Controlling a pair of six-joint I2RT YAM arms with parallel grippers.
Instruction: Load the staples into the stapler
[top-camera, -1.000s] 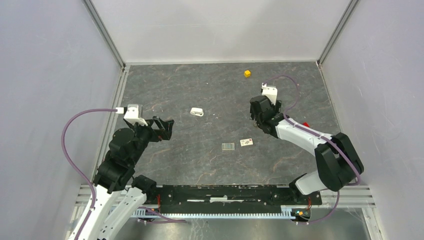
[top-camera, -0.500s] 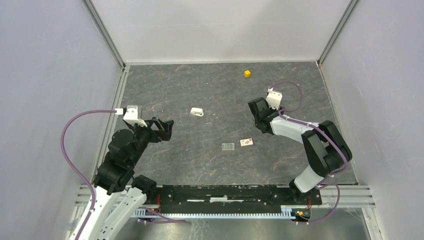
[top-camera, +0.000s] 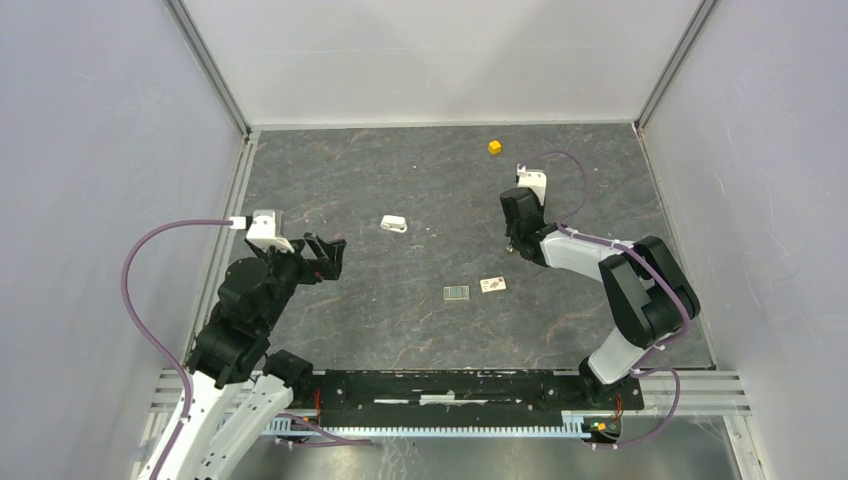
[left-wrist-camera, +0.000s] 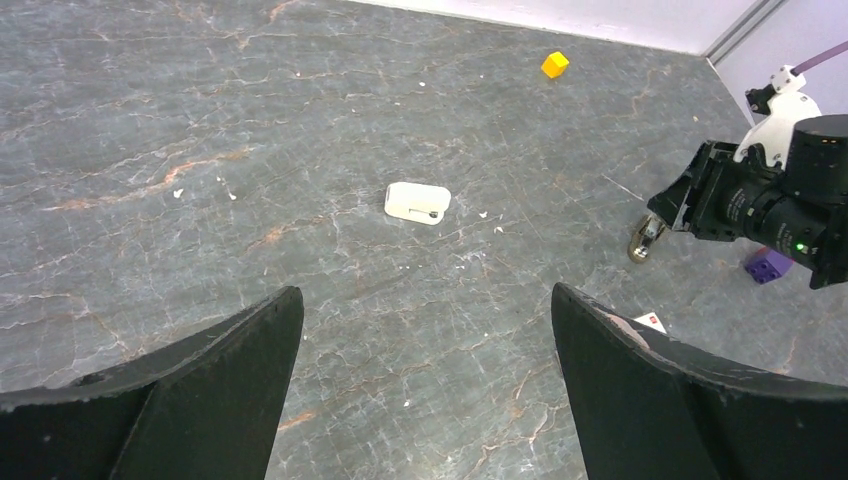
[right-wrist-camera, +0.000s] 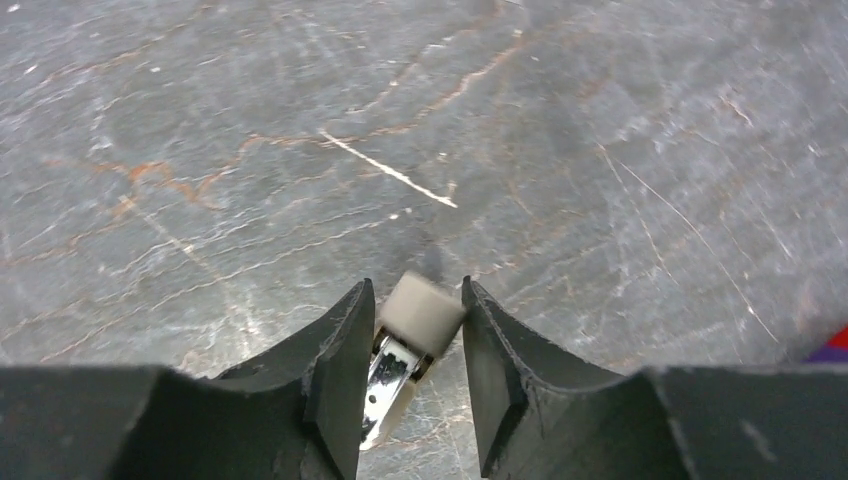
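The left gripper (top-camera: 332, 258) hangs over the left side of the dark marbled table (top-camera: 400, 170) with its fingers spread wide and nothing between them. From its wrist camera the stapler shows ahead through the gap. The stapler (top-camera: 394, 224), a small white rounded piece with a dark spot at one end, lies flat near the middle of the table. It is well apart from both grippers, right of the left one and left of the right one. The staples (top-camera: 456, 293), a tiny silvery-grey block with a pale rim, lie nearer and to the right of the stapler. Just beside them on the right lies a pale card (top-camera: 492, 285) with dark and red marks, not touching them. The right gripper (right-wrist-camera: 417, 285) points down at the table on the right, farther than the card. Its fingers are drawn narrow against both sides of a small grey-brown object (right-wrist-camera: 420, 312) with a pale top and a shiny metal part, which stands on the table. What that object is cannot be told. A yellow cube (top-camera: 494, 147) sits far back on the table, and a purple block (left-wrist-camera: 766, 265) lies just right of the right gripper.
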